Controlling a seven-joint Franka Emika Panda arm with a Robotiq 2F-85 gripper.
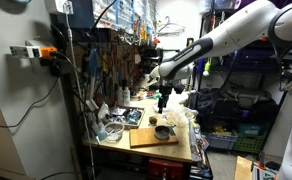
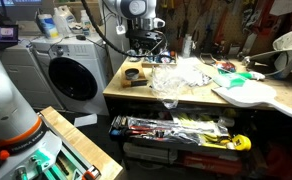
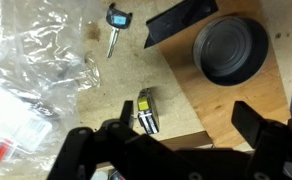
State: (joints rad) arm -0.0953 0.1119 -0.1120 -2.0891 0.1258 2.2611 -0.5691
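1. Your pincer (image 3: pixel 183 126) hangs well above the table (image 3: pixel 114 84) with its jaws spread wide and nothing between them. In an exterior view it (image 1: pixel 163 99) sits well above the wooden board (image 1: pixel 149 138).
2. The nearest thing is a small metal tool (image 3: pixel 146 110). It lies on the table just off the wooden board's (image 3: pixel 248 100) edge, well below one finger (image 3: pixel 124 118) of the pincer. The two do not touch, and it is unclear what kind of tool it is.
3. On the wooden board stands a black round tin (image 3: pixel 229 50), with a black wedge (image 3: pixel 181 18) at the board's far corner.
4. Farther from the wooden board, beyond the tool, lies a clear plastic bag (image 3: pixel 36 70). A small black-headed key (image 3: pixel 116 18) lies between the bag and the board's far corner.
5. By its look, the tool is stiff, light and smooth-sided, so it may slip or spin under an off-centre pinch.
6. It lies low on the table, so take it across its narrow width at mid-length, with the fingers straddling its long sides.
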